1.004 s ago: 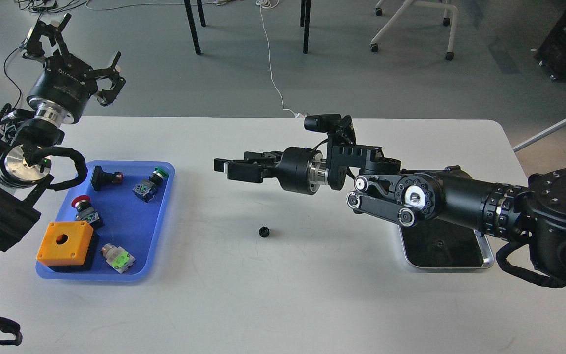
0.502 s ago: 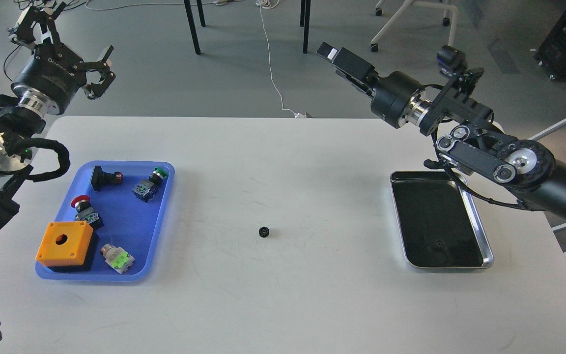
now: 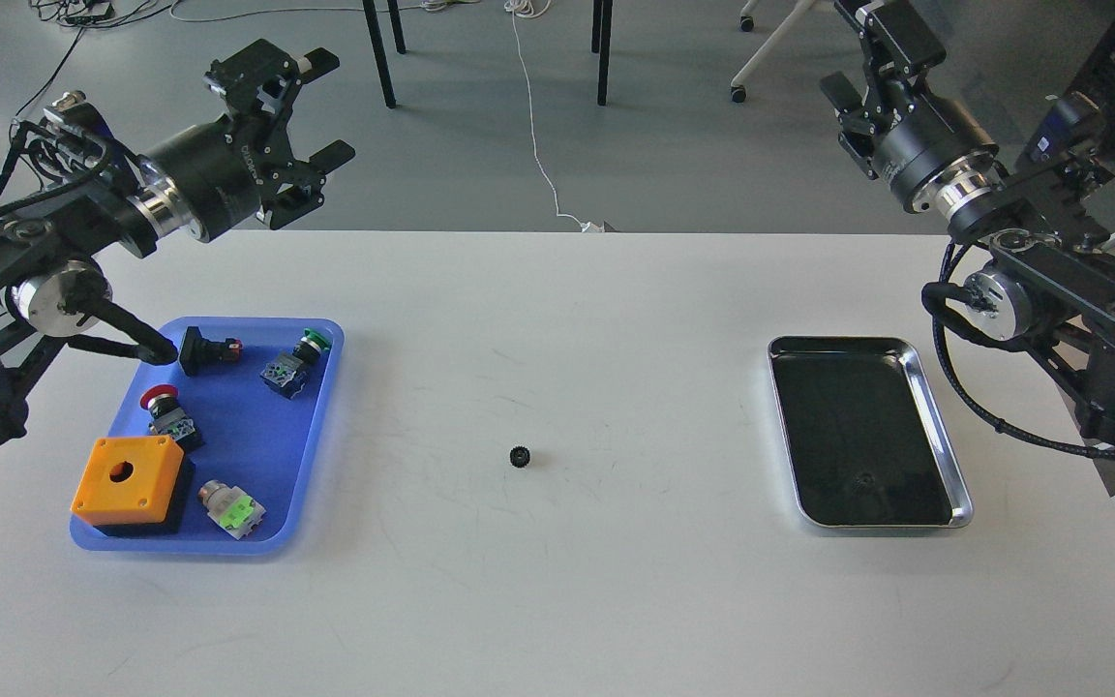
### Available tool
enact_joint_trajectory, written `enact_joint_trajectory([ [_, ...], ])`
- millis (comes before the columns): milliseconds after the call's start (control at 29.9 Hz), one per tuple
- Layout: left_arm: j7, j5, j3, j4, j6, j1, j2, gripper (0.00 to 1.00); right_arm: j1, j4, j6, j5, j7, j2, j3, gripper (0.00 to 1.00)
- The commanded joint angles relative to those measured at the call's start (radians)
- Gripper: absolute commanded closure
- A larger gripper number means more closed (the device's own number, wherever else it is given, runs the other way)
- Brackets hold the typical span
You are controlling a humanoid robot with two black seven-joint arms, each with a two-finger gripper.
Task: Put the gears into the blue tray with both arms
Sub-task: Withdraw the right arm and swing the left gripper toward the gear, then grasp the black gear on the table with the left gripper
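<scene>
One gear [image 3: 520,457] lies alone on the bare white table [image 3: 557,600], a little below the middle of the frame, well apart from both trays. A second gear [image 3: 865,478] seems to sit near the bottom of the steel tray [image 3: 956,484] at the right, though it is a faint dark speck against the dark tray floor and hard to make out.

The blue tray [image 3: 323,407] sits at the left side of the frame. It holds an orange box [image 3: 128,476] with a round hole in its top, a red-capped push button [image 3: 165,405], a green-capped push button [image 3: 298,356], a black switch [image 3: 204,349] and a pale part with a green face [image 3: 233,510].

The left gripper [image 3: 311,121] hangs in the upper left, above the table's far edge, its fingers spread apart and holding nothing. The right gripper [image 3: 872,39] is raised in the upper right, partly cut off by the top of the frame; its fingers are spread apart.
</scene>
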Motion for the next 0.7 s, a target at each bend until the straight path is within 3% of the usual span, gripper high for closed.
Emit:
enact_joint_trajectory([
  [0, -0.003, 0.183, 0.009, -0.119, 0.002, 0.002, -0.005, 0.02, -0.047, 0.007, -0.002, 0.06, 0.0, -0.014, 0.051, 0.03],
  [268, -0.009, 0.534, 0.051, -0.326, 0.029, 0.013, -0.04, 0.02, -0.159, 0.008, 0.013, 0.199, 0.0, -0.025, 0.248, 0.03],
  [502, -0.006, 0.944, 0.165, -0.326, 0.162, 0.015, -0.155, 0.02, -0.184, 0.007, 0.133, 0.515, 0.0, -0.006, 0.278, 0.03],
  [669, -0.006, 1.214, 0.295, -0.323, 0.215, 0.015, -0.2, 0.02, -0.219, 0.007, 0.233, 0.583, 0.0, 0.023, 0.326, 0.02],
])
